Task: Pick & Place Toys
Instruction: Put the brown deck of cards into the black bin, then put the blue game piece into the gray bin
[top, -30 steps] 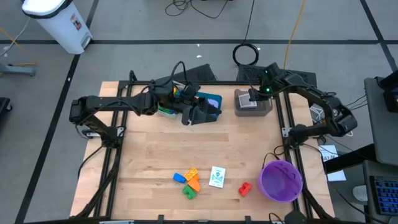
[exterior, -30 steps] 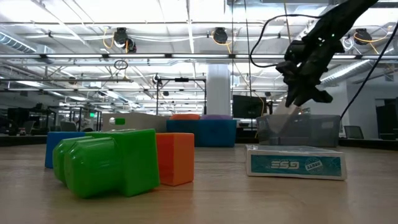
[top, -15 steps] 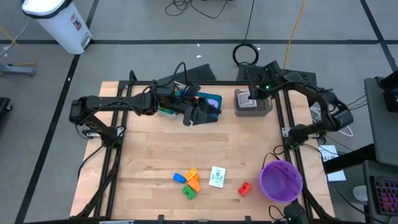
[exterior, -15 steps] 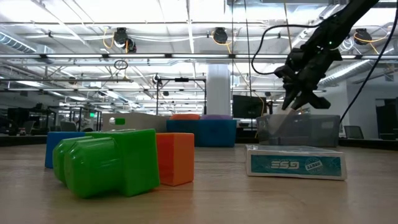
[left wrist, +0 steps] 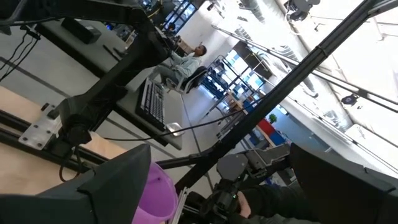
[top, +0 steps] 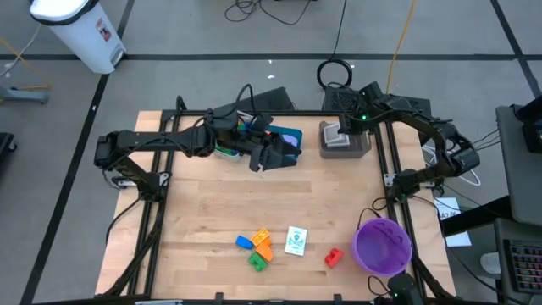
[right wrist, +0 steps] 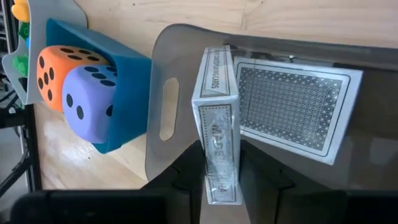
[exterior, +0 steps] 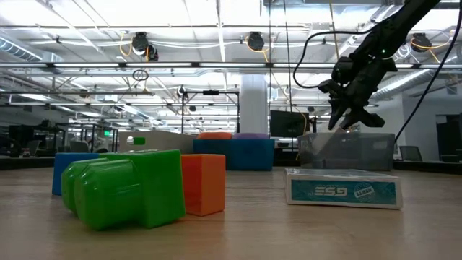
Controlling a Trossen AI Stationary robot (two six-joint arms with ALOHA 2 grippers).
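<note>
Holding a card box (right wrist: 219, 134) on edge, your right tool (right wrist: 221, 163) hangs over the grey tray (top: 345, 141) at the table's far right — its narrow jaws pinch the box's flat faces. A second card box (right wrist: 291, 109) lies flat inside the tray. Expect it to be light, stiff and slippery; grip mid-body, never the corners. Your left tool (top: 262, 159) waits wide open, near the teal tray (top: 290, 138) — far centre.

At the table's far edge, the grey plastic tray (top: 345, 141) stands right of the teal box tray (top: 286, 141). Near the front edge, small plastic bricks (top: 256, 248), a flat white card box (top: 295, 241) and a small red brick (top: 333, 256) lie left of the round purple bowl (top: 383, 246).
</note>
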